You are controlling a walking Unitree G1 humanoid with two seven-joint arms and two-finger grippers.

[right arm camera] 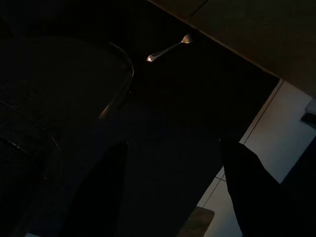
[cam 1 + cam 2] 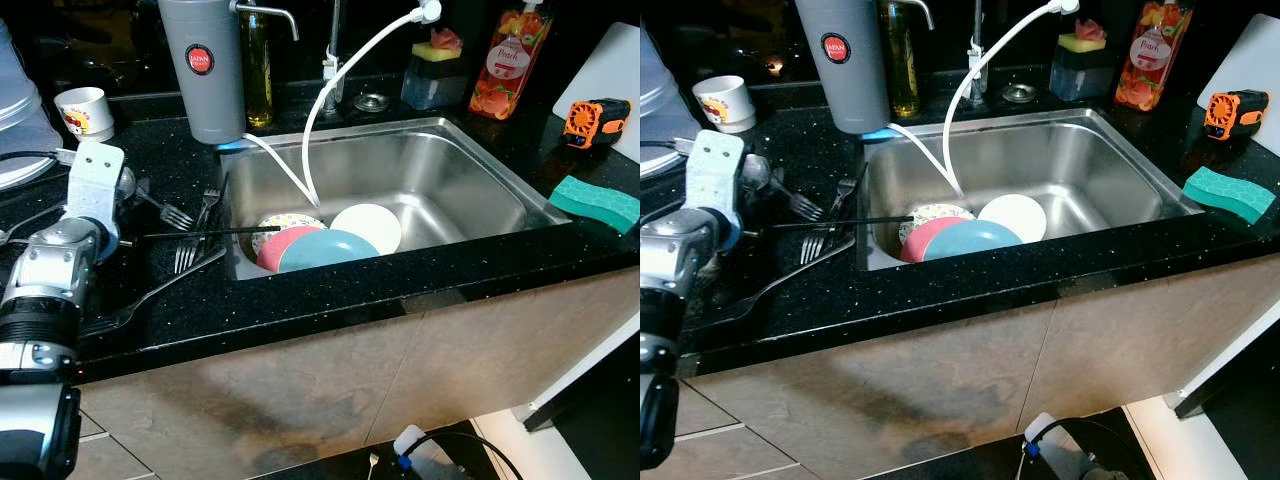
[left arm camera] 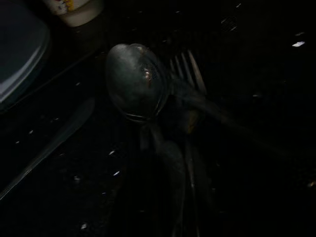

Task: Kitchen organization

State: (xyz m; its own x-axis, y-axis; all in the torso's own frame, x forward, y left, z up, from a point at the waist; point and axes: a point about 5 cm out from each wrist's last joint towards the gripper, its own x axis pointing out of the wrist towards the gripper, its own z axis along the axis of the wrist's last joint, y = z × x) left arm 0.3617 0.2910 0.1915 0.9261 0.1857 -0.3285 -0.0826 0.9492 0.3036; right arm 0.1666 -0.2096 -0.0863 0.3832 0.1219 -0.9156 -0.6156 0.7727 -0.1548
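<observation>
My left arm reaches over the black counter (image 2: 330, 295) left of the steel sink (image 2: 470, 190). Its left gripper (image 2: 118, 192) hangs above a heap of cutlery: a spoon (image 3: 136, 81) and forks (image 2: 190, 250) lie just beneath it. A thin black stick (image 2: 210, 233) runs from the cutlery to the sink's edge. In the sink lean a pink plate (image 2: 283, 246), a blue plate (image 2: 330, 250), a white plate (image 2: 367, 226) and a patterned bowl (image 2: 290, 220). My right gripper (image 1: 175, 192) hangs open over the dark floor, holding nothing.
A grey canister (image 2: 203, 65), a white hose (image 2: 335, 85) and a tap stand behind the sink. A small cup (image 2: 85, 112) sits at the back left. At the right are a green sponge (image 2: 595, 203), an orange tool (image 2: 595, 118) and a soap bottle (image 2: 508, 60). A spoon (image 1: 168, 49) lies on the floor.
</observation>
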